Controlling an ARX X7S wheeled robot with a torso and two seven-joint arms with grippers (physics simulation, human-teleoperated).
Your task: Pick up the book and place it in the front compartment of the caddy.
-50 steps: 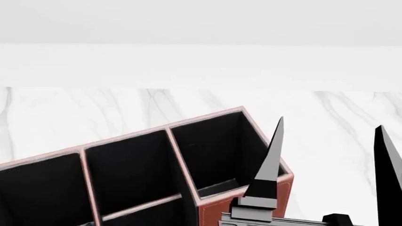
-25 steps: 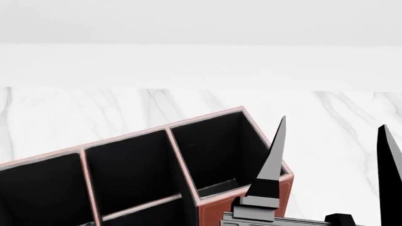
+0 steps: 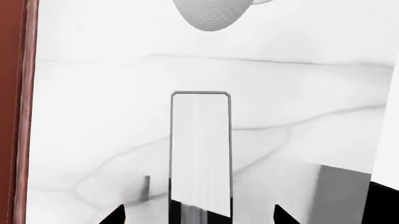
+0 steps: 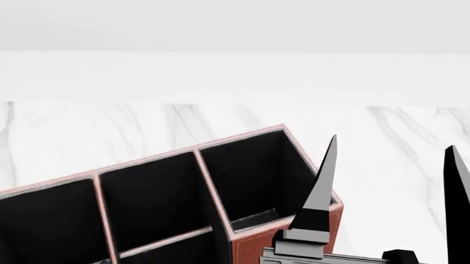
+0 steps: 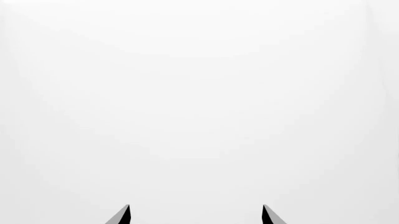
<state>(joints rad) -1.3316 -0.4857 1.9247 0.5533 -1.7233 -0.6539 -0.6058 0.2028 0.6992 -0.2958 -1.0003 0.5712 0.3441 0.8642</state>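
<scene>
In the left wrist view the book [image 3: 201,154] stands on end on the marble top, its white page edges facing the camera inside a thin dark cover. My left gripper [image 3: 199,213] is open. Its fingertips [image 3: 117,214] stand well apart on either side of the book, with bare gaps between them and the covers. The caddy [image 4: 290,245] is reddish-brown with pale pink rims and black compartments. It lies at the lower left of the head view, and its wall shows in the left wrist view [image 3: 11,93]. My right gripper [image 4: 391,143] is open and empty, just right of the caddy's corner.
A white mug [image 3: 212,14] stands beyond the book. The white marble tabletop [image 4: 411,126] stretches to a white wall at the back. A grey and black shape [image 3: 355,191] sits beside the book; I cannot tell what it is. The right wrist view shows only white.
In the head view my right gripper's fingers have drifted slightly to the right. The caddy has not moved.
</scene>
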